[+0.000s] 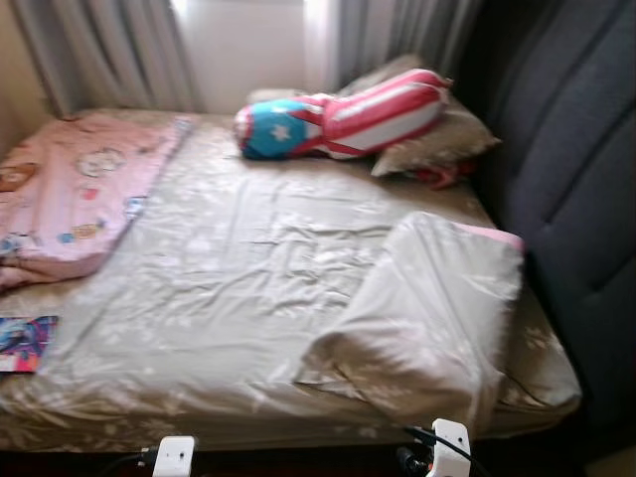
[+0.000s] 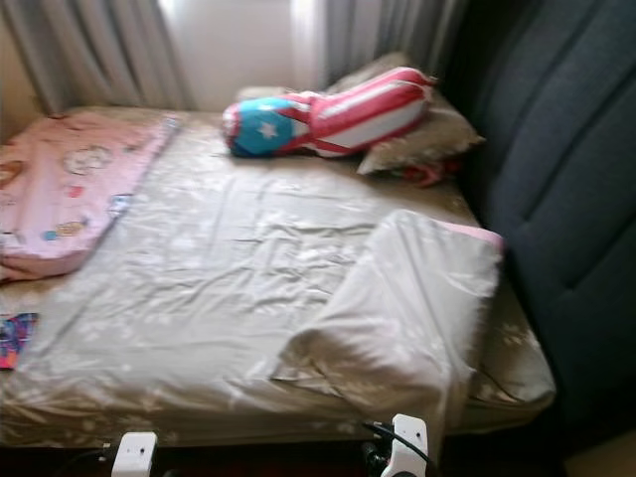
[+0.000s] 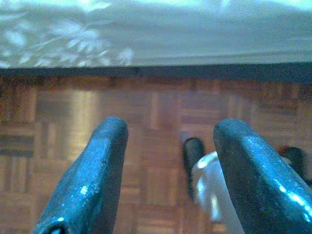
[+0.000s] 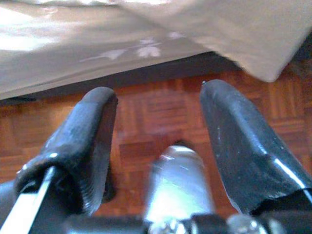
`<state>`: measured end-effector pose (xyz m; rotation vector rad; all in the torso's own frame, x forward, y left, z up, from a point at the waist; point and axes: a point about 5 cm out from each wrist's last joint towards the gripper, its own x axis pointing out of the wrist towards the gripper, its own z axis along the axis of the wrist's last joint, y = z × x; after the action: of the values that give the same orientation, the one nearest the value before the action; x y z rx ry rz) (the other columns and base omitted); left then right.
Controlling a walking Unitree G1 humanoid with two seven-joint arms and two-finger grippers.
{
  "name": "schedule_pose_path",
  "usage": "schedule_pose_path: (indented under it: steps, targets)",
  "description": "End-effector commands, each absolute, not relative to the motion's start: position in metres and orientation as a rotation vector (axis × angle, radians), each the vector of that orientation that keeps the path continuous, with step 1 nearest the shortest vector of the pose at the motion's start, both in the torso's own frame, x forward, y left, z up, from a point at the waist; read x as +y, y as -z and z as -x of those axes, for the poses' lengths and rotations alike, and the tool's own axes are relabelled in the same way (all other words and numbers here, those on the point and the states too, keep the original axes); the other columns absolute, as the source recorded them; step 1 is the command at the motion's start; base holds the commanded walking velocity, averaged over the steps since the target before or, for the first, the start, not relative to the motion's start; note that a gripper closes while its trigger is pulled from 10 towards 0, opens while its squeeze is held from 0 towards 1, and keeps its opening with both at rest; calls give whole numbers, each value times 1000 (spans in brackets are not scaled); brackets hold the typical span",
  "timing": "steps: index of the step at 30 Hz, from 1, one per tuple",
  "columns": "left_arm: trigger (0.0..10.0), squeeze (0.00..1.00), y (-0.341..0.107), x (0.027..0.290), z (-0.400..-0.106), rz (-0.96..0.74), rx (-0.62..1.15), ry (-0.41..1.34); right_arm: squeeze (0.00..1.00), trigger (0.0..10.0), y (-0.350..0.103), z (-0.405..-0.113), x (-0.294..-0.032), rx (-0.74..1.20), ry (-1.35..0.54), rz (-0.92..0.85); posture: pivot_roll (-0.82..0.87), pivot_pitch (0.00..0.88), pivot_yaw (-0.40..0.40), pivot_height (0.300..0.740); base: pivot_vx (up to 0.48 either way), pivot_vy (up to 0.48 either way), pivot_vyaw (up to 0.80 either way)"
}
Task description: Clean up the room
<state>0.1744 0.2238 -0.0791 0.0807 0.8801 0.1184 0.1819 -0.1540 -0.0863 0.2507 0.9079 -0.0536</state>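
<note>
A bed (image 1: pixel 238 298) with a beige flowered sheet lies before me. A beige blanket (image 1: pixel 427 318) rests at its near right, one corner hanging over the bed edge. A red, white and blue star bolster (image 1: pixel 343 117) lies at the far end on other pillows (image 1: pixel 437 144). A pink cartoon blanket (image 1: pixel 75 189) is bunched at the left. Both arms hang low beside the bed edge. My left gripper (image 3: pixel 168 141) is open above the parquet floor (image 3: pixel 73 126). My right gripper (image 4: pixel 158 117) is open too, with nothing between its fingers.
A dark padded headboard (image 1: pixel 571 179) runs along the bed's right side. Grey curtains (image 1: pixel 109 50) hang behind the bed. A colourful flat item (image 1: pixel 25 343) lies at the near left edge of the bed.
</note>
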Motion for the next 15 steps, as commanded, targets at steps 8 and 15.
schedule_pose_path:
  steps: [8,15]
  targets:
    - [10000,0,83,222,-168,-64,903,-117,0,10000,85,-183,-161,897,69,-244,88,0,-20,740,0,-268,0]
    - [10000,0,80,230,-169,-56,879,-128,0,10000,85,-183,-161,899,68,-242,89,0,-21,740,0,0,0]
